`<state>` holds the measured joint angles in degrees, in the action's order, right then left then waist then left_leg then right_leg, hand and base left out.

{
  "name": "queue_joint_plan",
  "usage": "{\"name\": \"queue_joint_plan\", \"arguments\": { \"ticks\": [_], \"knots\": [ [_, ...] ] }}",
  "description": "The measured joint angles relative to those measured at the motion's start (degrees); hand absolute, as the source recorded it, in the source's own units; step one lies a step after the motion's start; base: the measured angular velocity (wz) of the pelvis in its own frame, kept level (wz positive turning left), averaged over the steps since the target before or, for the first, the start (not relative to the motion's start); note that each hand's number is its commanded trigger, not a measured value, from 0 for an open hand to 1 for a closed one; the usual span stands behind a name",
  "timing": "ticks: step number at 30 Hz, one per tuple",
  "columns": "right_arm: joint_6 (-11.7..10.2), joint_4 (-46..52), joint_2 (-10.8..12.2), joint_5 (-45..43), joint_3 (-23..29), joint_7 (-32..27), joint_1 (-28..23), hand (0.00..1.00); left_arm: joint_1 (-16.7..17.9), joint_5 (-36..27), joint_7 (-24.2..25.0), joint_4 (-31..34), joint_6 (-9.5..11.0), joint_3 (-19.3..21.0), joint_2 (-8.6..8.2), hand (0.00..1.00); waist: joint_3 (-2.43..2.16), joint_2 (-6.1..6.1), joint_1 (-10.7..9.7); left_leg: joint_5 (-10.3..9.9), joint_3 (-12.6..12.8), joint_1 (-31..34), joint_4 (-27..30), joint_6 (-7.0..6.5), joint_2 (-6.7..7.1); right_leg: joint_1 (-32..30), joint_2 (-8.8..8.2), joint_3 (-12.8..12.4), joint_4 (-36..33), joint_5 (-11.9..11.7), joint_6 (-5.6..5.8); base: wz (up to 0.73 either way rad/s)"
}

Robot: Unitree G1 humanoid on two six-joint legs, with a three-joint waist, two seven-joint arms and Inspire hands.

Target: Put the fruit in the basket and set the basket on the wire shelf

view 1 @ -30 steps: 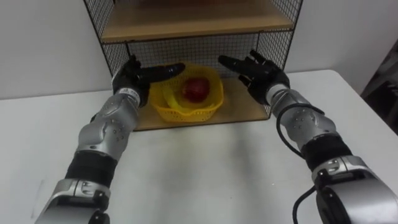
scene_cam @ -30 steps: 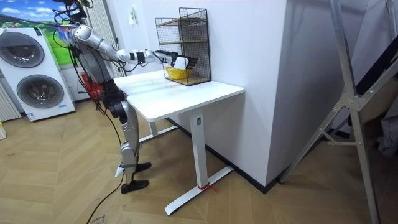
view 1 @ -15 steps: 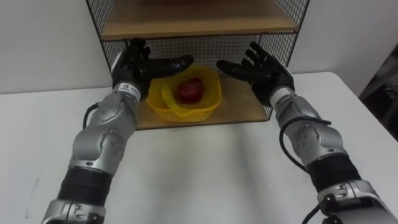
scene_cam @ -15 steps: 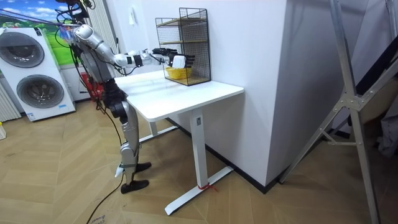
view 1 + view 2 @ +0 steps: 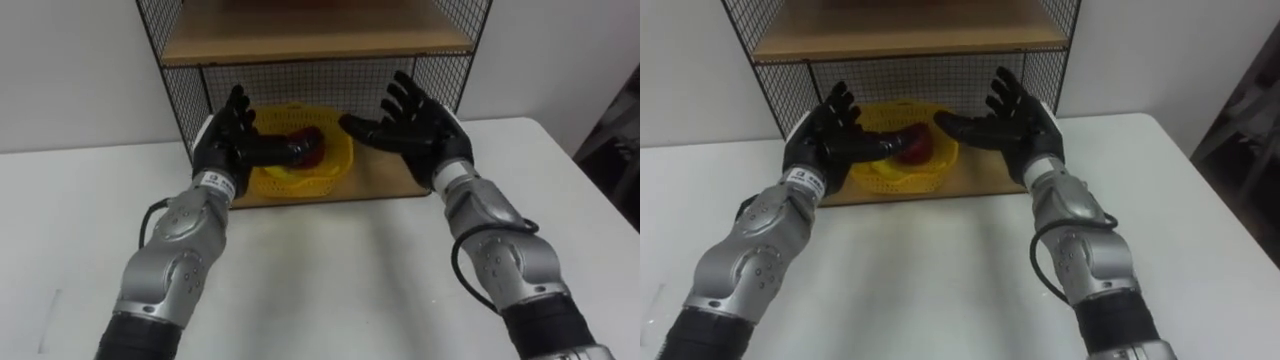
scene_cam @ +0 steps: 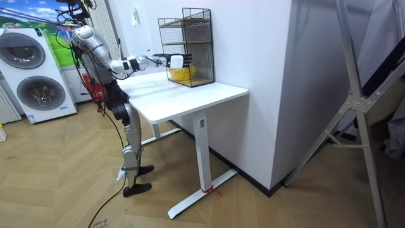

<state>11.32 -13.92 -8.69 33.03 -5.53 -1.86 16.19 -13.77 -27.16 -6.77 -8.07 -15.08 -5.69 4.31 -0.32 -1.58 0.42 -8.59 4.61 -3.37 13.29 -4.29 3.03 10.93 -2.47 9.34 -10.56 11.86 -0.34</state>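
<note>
The yellow basket (image 5: 312, 178) sits on the bottom wooden board of the wire shelf (image 5: 320, 40), with a red apple (image 5: 312, 146) inside it. My left hand (image 5: 232, 148) is open in front of the basket's left side, fingers pointing up and thumb reaching across the rim. My right hand (image 5: 418, 130) is open just right of the basket, palm facing it, touching nothing. In the room view I stand at the table's end with both arms stretched toward the shelf (image 6: 186, 44) and the basket (image 6: 181, 75).
The shelf stands at the back of a white table (image 5: 330, 270), against the wall. Its mesh sides and the upper board close in the space around the basket. Two washing machines (image 6: 31, 69) stand behind me in the room view.
Both hands have drawn back from the basket's sides toward me and lifted their fingers upright. The basket stays on the bottom board.
</note>
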Motion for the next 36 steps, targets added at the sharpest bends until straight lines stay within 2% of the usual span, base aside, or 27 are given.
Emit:
{"name": "queue_joint_plan", "arguments": {
  "ticks": [7,9,14,17,22,24,25,28,30,31,33,34,36],
  "knots": [
    [0.0,9.3,0.1,-2.5,0.0,0.4,-7.0,0.00,6.3,-0.1,1.2,6.2,0.3,-0.3,0.30,0.00,0.20,-0.10,-0.2,0.0,0.0,0.8,0.1,0.00,0.03,-0.3,0.39,-0.1,0.9,-0.1,-0.07,0.01],
    [-0.1,12.3,0.0,-4.1,0.0,1.5,-8.7,0.00,8.5,0.6,1.4,8.8,1.4,-0.2,0.59,0.00,0.20,-0.02,-0.1,0.0,0.1,1.4,0.1,0.02,-0.03,-1.0,0.52,-0.8,0.8,-0.2,-0.11,-0.03],
    [-1.4,17.2,-0.1,-7.0,0.1,3.3,-12.6,0.00,10.8,2.5,3.4,11.6,2.5,0.5,1.06,0.00,0.27,0.32,0.1,0.0,0.0,1.7,0.1,0.02,-0.13,-1.1,0.57,-0.4,0.8,-0.3,-0.18,0.00],
    [-1.6,20.1,-0.3,-9.2,0.6,3.9,-14.8,0.00,14.3,3.1,5.3,14.5,4.3,1.2,1.31,0.00,0.23,0.65,0.1,0.0,0.1,1.9,0.0,0.05,-0.15,-1.5,0.57,-0.6,0.7,-0.3,-0.18,0.00],
    [-4.4,23.8,-0.8,-10.7,0.7,4.3,-20.3,0.00,22.1,1.7,7.1,19.1,6.1,1.5,2.19,0.00,0.24,0.87,0.0,0.0,0.2,2.1,0.0,0.10,-0.16,-1.9,0.64,-1.2,0.7,-0.3,-0.21,0.00],
    [-5.5,24.2,-1.2,-10.7,1.0,3.8,-23.0,0.00,25.2,0.2,7.1,20.5,7.9,2.2,2.54,0.00,0.23,0.87,0.1,0.0,0.2,2.2,-0.3,0.12,-0.17,-2.0,0.61,-1.3,0.8,-0.3,-0.20,0.00],
    [-5.8,24.3,-1.1,-10.6,1.2,3.8,-23.7,0.00,25.7,0.2,7.0,20.6,8.5,2.4,2.57,0.00,0.21,0.85,0.1,0.0,0.3,2.2,-0.3,0.12,-0.17,-2.0,0.59,-1.3,0.9,-0.3,-0.20,0.00],
    [-8.8,26.8,-1.1,-10.5,1.7,3.2,-28.9,0.00,28.2,0.2,5.2,22.5,11.4,3.5,2.59,0.00,0.19,0.83,0.8,0.0,0.3,2.2,0.0,0.12,-0.16,-2.0,0.64,-1.3,1.0,-0.2,-0.18,0.00],
    [-11.7,27.1,-1.0,-10.6,2.4,3.3,-31.6,0.00,29.9,2.8,3.7,22.8,14.9,3.9,2.72,0.00,0.19,0.89,1.3,0.0,0.3,2.1,0.0,0.12,-0.17,-1.9,0.69,-1.3,0.9,-0.2,-0.20,0.00],
    [-12.4,27.1,-1.0,-10.6,2.7,3.1,-32.3,0.00,30.4,3.8,3.2,22.8,15.7,4.2,2.67,0.00,0.17,0.93,1.4,0.0,0.3,2.1,0.1,0.13,-0.17,-1.8,0.72,-1.3,0.9,-0.2,-0.20,0.00],
    [-15.4,27.1,-0.8,-10.6,5.0,1.7,-35.1,0.00,32.6,5.9,0.4,22.9,18.9,7.1,2.22,0.00,0.13,1.02,1.5,0.0,0.2,2.1,0.1,0.15,-0.13,-1.6,0.76,-1.2,1.0,-0.2,-0.21,0.00],
    [-16.0,27.1,-0.6,-10.9,5.8,1.2,-35.8,0.00,33.2,6.9,-0.6,23.1,19.5,8.2,1.91,0.00,0.13,1.06,1.5,0.0,0.1,2.1,0.1,0.17,-0.13,-1.6,0.76,-1.2,1.0,-0.2,-0.21,0.00],
    [-17.9,27.1,0.0,-11.1,8.9,-0.9,-38.0,0.00,35.0,9.0,-5.1,24.3,22.4,12.5,1.43,0.00,0.19,1.24,1.7,-0.1,0.0,2.3,0.2,0.26,-0.12,-1.8,0.77,-1.3,1.2,-0.2,-0.19,0.00]
  ]
}}
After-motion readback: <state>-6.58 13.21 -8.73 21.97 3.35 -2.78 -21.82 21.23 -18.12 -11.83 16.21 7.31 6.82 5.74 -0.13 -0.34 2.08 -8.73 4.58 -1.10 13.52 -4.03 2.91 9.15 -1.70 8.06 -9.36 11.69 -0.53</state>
